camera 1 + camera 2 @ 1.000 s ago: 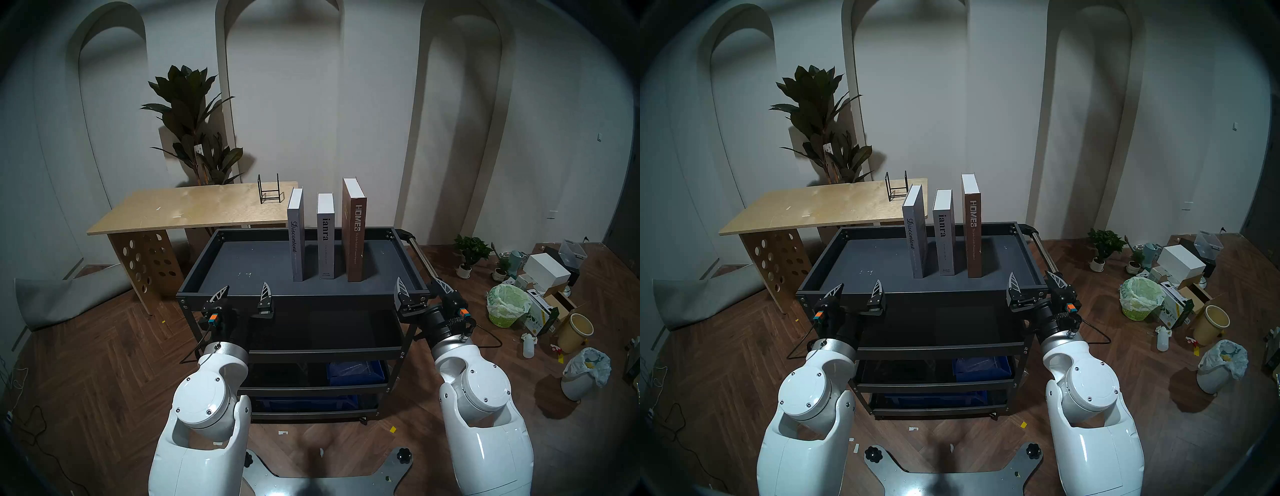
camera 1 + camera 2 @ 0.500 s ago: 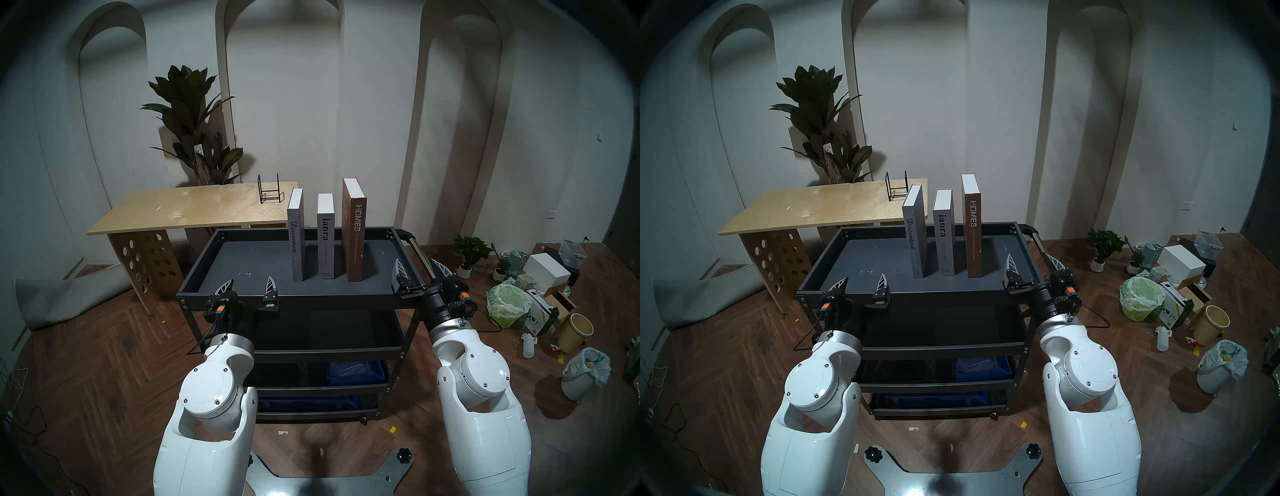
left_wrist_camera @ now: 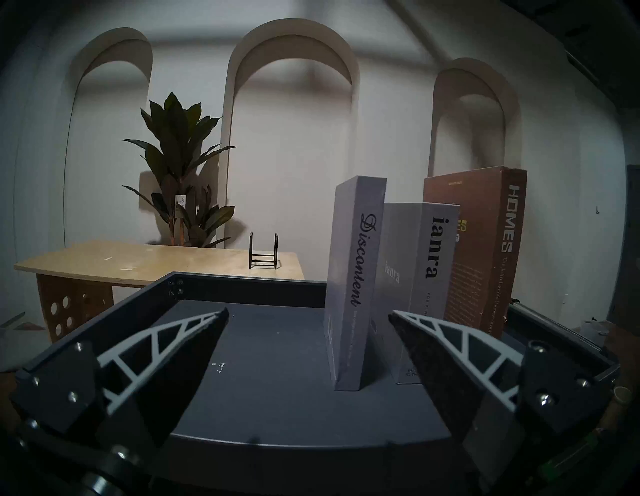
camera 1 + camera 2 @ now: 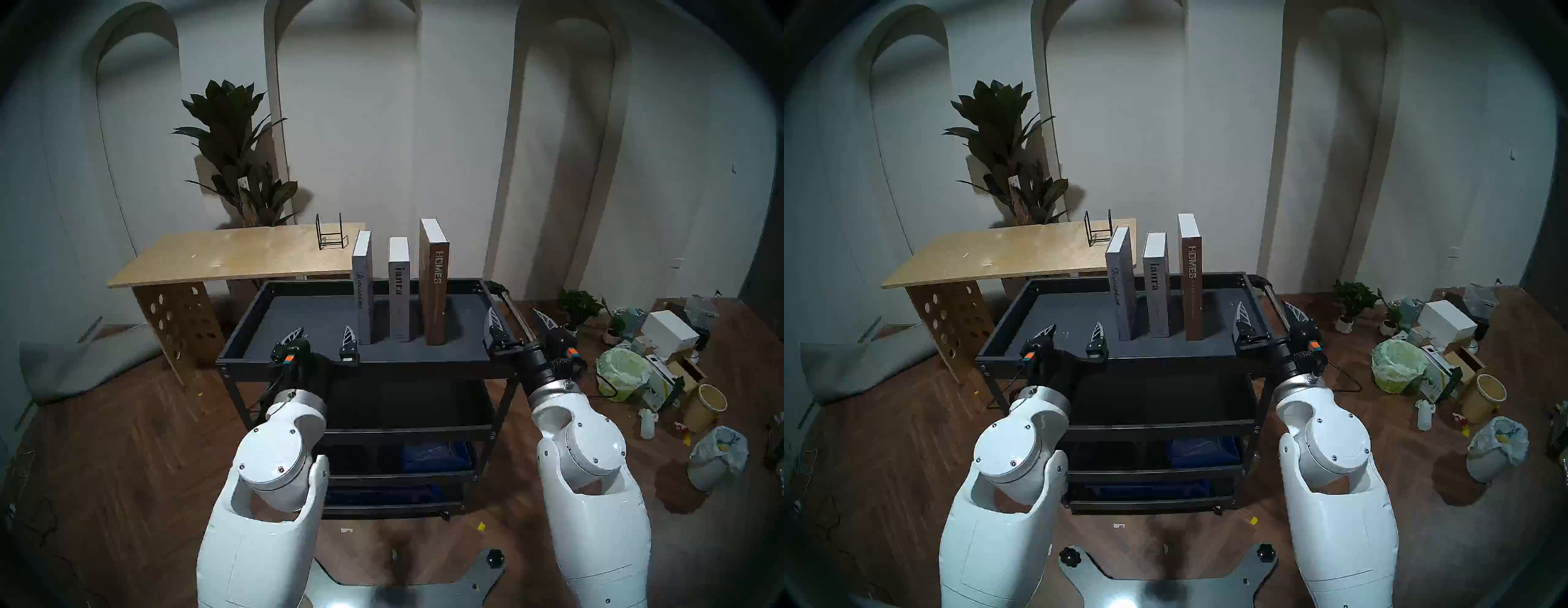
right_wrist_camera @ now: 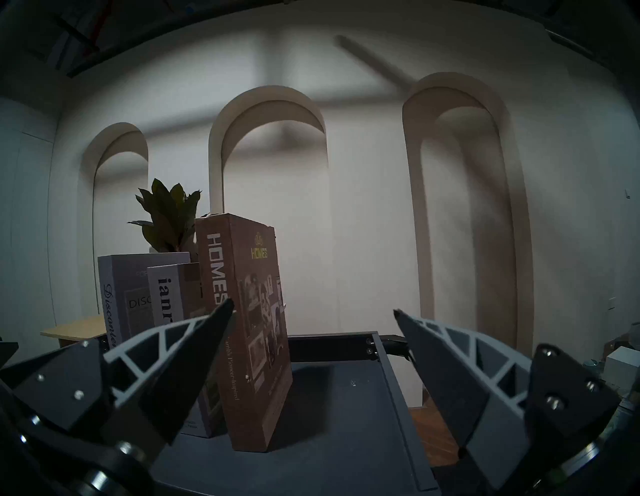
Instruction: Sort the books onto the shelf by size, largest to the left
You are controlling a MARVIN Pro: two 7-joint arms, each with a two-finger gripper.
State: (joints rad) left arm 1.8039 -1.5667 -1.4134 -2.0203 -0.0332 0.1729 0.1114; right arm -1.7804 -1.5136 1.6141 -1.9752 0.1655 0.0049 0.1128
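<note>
Books stand upright in a row on the top tray of the black cart [image 4: 297,314], spines toward the robot and a gap between each. Order from the robot's left: grey "Discontent" [image 4: 363,293], shorter light grey "ianra" [image 4: 399,293], then the tallest, brown "HOMES" [image 4: 435,288]. All three sit in the right half of the tray; its left half shows bare dark surface.

Left gripper [image 4: 320,335] hovers over the tray's front edge, jaws wide and holding nothing. In the left wrist view it [image 3: 308,313] points a little left of "Discontent" [image 3: 356,277], with that book's lower spine showing between the fingers.

Right gripper [image 4: 519,318] is at the tray's front right corner, jaws also wide and holding nothing; one finger is over the tray, the other outside the rim by the chrome handle [image 4: 515,312]. In the right wrist view "HOMES" [image 5: 249,329] stands just beside its left finger.

Behind the cart is a wooden table [image 4: 237,254] carrying a wire rack [image 4: 331,235].
</note>
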